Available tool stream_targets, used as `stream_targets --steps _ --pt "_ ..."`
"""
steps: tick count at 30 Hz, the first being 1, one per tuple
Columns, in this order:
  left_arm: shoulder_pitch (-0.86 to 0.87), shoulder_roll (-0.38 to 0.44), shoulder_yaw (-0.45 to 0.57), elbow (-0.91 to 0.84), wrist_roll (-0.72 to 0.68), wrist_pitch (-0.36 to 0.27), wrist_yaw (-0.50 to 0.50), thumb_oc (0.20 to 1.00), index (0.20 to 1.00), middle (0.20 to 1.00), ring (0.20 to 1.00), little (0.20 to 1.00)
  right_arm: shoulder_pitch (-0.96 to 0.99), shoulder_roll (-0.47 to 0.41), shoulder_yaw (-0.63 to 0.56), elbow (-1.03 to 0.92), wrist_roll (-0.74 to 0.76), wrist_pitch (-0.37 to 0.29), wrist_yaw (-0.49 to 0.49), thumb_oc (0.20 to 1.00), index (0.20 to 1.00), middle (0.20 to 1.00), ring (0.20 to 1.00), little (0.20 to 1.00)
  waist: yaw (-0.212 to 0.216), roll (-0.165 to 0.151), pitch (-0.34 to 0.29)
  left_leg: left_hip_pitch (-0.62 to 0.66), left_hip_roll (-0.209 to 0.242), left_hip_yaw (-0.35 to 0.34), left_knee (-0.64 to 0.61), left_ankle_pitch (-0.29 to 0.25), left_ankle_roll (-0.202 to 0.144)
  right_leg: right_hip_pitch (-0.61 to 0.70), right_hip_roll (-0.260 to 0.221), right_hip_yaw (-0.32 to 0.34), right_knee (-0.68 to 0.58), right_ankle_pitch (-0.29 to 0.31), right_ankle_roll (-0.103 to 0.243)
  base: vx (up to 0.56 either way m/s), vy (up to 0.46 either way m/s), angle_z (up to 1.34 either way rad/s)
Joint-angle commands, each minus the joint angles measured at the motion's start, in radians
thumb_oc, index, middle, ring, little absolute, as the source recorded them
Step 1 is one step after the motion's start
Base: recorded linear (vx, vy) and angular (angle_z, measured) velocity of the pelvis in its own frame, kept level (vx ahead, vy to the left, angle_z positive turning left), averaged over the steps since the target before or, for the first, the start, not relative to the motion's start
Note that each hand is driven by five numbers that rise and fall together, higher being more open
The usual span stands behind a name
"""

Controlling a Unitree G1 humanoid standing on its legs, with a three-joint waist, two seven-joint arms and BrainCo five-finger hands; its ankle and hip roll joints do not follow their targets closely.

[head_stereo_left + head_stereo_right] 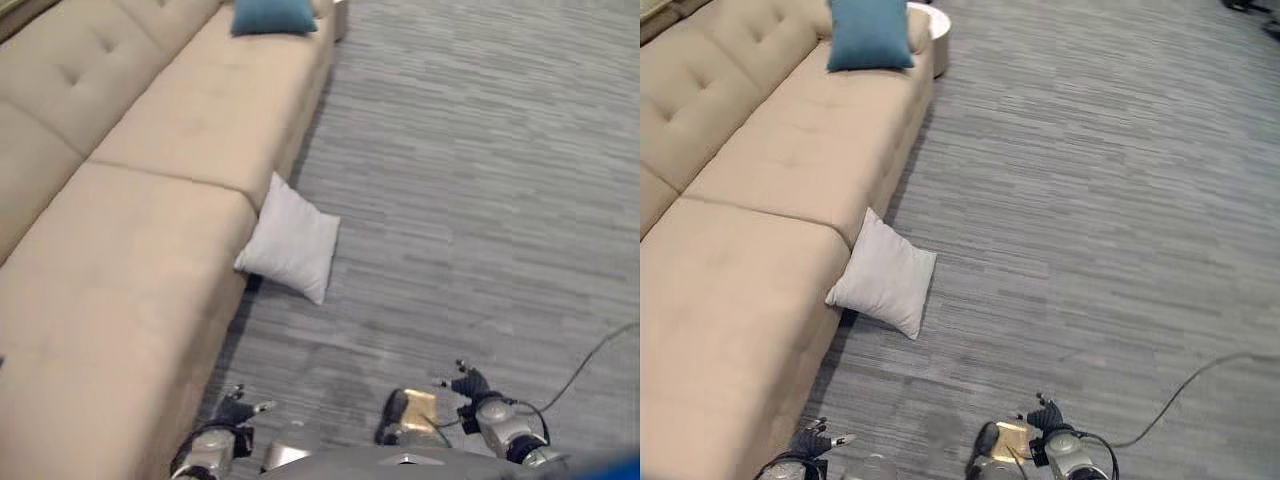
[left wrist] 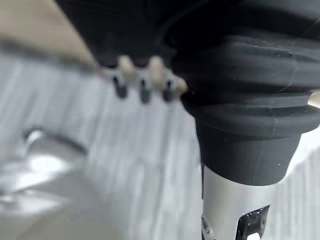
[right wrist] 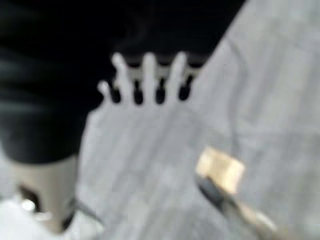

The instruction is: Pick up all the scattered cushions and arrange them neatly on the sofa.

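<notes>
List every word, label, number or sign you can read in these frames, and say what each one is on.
There is no readable text.
The white cushion leaning against the sofa front is plain.
The teal cushion on the sofa seat is plain.
The grey carpet carries a streaked pattern, no signs.
The left hand and right hand show no legible markings.
</notes>
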Motion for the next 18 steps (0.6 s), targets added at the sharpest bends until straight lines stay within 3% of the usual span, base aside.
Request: stream_targets --steps 1,2,4,5,6,8,9,10,13,14,15,16,17,18 --pt "-0.053 0.057 -0.032 -0.018 0.017 -0.016 0.004 1.0 1.0 1.0 1.0 1.0 -0.029 -0.028 -0.001 -0.009 0.026 -0.017 -0.016 1.0 1.0 1.0 1.0 1.0 0.054 0.004 0.089 -0.01 -0.035 0.028 -0.228 0.083 0.064 0.11 -0.047 -0.043 0.017 -0.043 0.229 0.14 -0.034 0.28" --pt "-0.053 0.057 -0.032 -0.018 0.017 -0.016 0.004 1.0 1.0 1.0 1.0 1.0 -0.029 -0.028 -0.001 -0.009 0.026 -0.017 -0.016 1.0 1.0 1.0 1.0 1.0 0.055 0.004 0.089 -0.01 -0.035 0.028 -0.227 0.082 0.064 0.111 -0.046 -0.043 0.017 -0.043 0.229 0.18 -0.017 0.06" --pt "-0.053 0.052 -0.033 -0.013 0.021 -0.015 0.003 1.0 1.0 1.0 1.0 1.0 -0.028 -0.029 -0.005 -0.008 0.019 -0.024 -0.023 1.0 1.0 1.0 1.0 1.0 0.069 -0.003 0.078 -0.022 -0.088 0.043 -0.361 0.074 0.072 0.133 -0.035 -0.047 -0.012 -0.051 0.239 0.29 0.01 -0.07" --pt "-0.048 0.053 -0.028 -0.013 0.027 -0.012 -0.002 1.0 1.0 1.0 1.0 1.0 -0.02 -0.035 -0.013 -0.008 0.012 -0.031 -0.029 1.0 1.0 1.0 1.0 1.0 0.08 0.002 0.061 -0.02 -0.117 0.067 -0.507 0.14 0.073 0.146 -0.012 -0.051 -0.026 -0.064 0.248 0.39 0.041 0.02" --pt "-0.043 0.055 -0.025 -0.013 0.034 -0.013 -0.003 1.0 1.0 1.0 1.0 1.0 -0.017 -0.036 -0.013 -0.006 0.01 -0.033 -0.031 1.0 1.0 1.0 1.0 1.0 0.089 0.009 0.054 -0.039 -0.121 0.088 -0.577 0.205 0.067 0.159 0.011 -0.053 -0.026 -0.082 0.249 0.36 0.051 0.3" --pt "-0.038 0.06 -0.021 -0.018 0.034 -0.015 -0.008 1.0 1.0 1.0 1.0 1.0 -0.016 -0.032 -0.011 -0.006 0.008 -0.033 -0.031 1.0 1.0 1.0 1.0 1.0 0.106 0.016 0.049 -0.068 -0.124 0.111 -0.638 0.274 0.057 0.178 0.041 -0.043 -0.026 -0.105 0.243 0.2 0.039 0.48" --pt "-0.037 0.06 -0.021 -0.018 0.034 -0.015 -0.008 1.0 1.0 1.0 1.0 1.0 -0.016 -0.032 -0.011 -0.006 0.008 -0.033 -0.031 1.0 1.0 1.0 1.0 1.0 0.106 0.016 0.049 -0.067 -0.124 0.111 -0.639 0.274 0.057 0.178 0.041 -0.043 -0.026 -0.105 0.243 0.27 0.047 0.06" --pt "-0.018 0.074 0.0 -0.013 0.033 -0.012 -0.006 1.0 1.0 1.0 1.0 1.0 -0.015 -0.013 0.003 -0.007 -0.008 -0.033 -0.022 1.0 1.0 1.0 1.0 1.0 0.117 -0.005 0.035 -0.017 -0.13 0.09 -0.701 0.271 0.083 0.194 0.054 -0.046 -0.026 -0.105 0.246 0.29 0.054 -0.21" --pt "-0.011 0.095 0.013 -0.007 0.027 -0.009 -0.008 1.0 1.0 1.0 1.0 1.0 -0.004 0.005 0.008 -0.003 -0.017 -0.035 -0.019 1.0 1.0 1.0 1.0 1.0 0.123 -0.045 0.031 0.011 -0.139 0.059 -0.672 0.256 0.088 0.197 0.05 -0.042 0.024 -0.125 0.25 0.22 0.059 -0.37" --pt "-0.011 0.095 0.013 -0.007 0.027 -0.009 -0.008 1.0 1.0 1.0 1.0 1.0 -0.004 0.005 0.008 -0.003 -0.017 -0.035 -0.019 1.0 1.0 1.0 1.0 1.0 0.122 -0.045 0.029 0.008 -0.139 0.057 -0.672 0.258 0.089 0.194 0.05 -0.043 0.024 -0.124 0.25 0.15 0.091 -0.12" --pt "-0.008 0.112 0.024 -0.008 0.026 -0.006 -0.013 1.0 1.0 1.0 1.0 1.0 0.004 0.015 0.013 0.001 -0.026 -0.034 -0.009 1.0 1.0 1.0 1.0 1.0 0.131 -0.067 0.03 0.036 -0.139 0.054 -0.659 0.231 0.103 0.193 0.038 -0.037 0.098 -0.136 0.262 0.1 0.089 0.0" --pt "-0.008 0.112 0.024 -0.008 0.026 -0.006 -0.013 1.0 1.0 1.0 1.0 1.0 0.004 0.015 0.012 0.001 -0.026 -0.034 -0.009 1.0 1.0 1.0 1.0 1.0 0.131 -0.067 0.028 0.034 -0.139 0.053 -0.66 0.233 0.104 0.19 0.039 -0.038 0.098 -0.135 0.262 0.22 0.195 -0.05" --pt "-0.003 0.126 0.028 -0.007 0.027 0.0 -0.016 1.0 1.0 1.0 1.0 1.0 0.011 0.023 0.007 0.005 -0.03 -0.032 -0.002 1.0 1.0 1.0 1.0 1.0 0.13 -0.072 0.033 0.07 -0.129 0.04 -0.647 0.205 0.123 0.161 0.011 -0.033 0.256 -0.12 0.291 0.11 0.111 -0.15" --pt "-0.004 0.126 0.028 -0.007 0.027 0.0 -0.016 1.0 1.0 1.0 1.0 1.0 0.011 0.022 0.007 0.005 -0.03 -0.032 -0.002 1.0 1.0 1.0 1.0 1.0 0.129 -0.072 0.031 0.067 -0.129 0.039 -0.648 0.207 0.123 0.158 0.012 -0.034 0.256 -0.118 0.291 0.26 0.268 -0.21"
